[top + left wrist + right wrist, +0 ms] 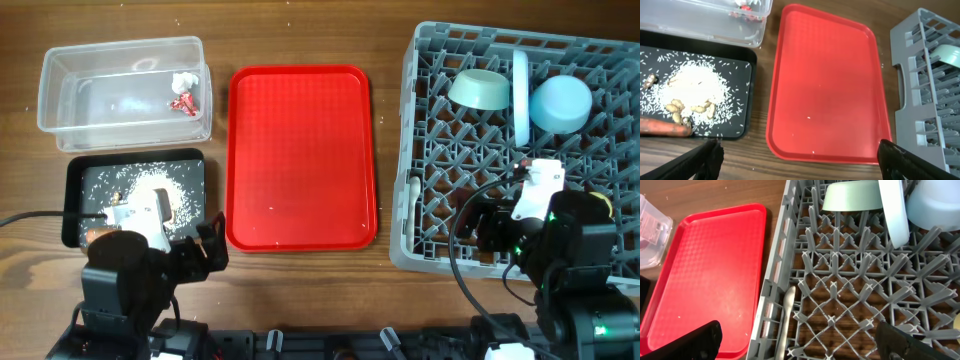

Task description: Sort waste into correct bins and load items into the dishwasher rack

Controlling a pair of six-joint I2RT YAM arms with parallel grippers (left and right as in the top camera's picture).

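Both pincers, left and right, are spread wide and hold nothing.

The sorting looks done. The wrapper is in the tub, and the rice and carrot are in the black tray.

In the rack, the plate stands on edge between the green bowl and blue bowl. The spoon lies along the left wall.

**What could go wrong**
- Your left arm sits just beside the black tray's near edge. Rice reaches almost to that rim, so a nudge could throw grains onto the surface.
- Your right arm overhangs the rack's near corner. A bump there may tip the plate or drop the spoon through the lattice.

**Room to move**
- The red tray is nearly bare, so the open room is above it.
- The gaps on either side of it are narrow.
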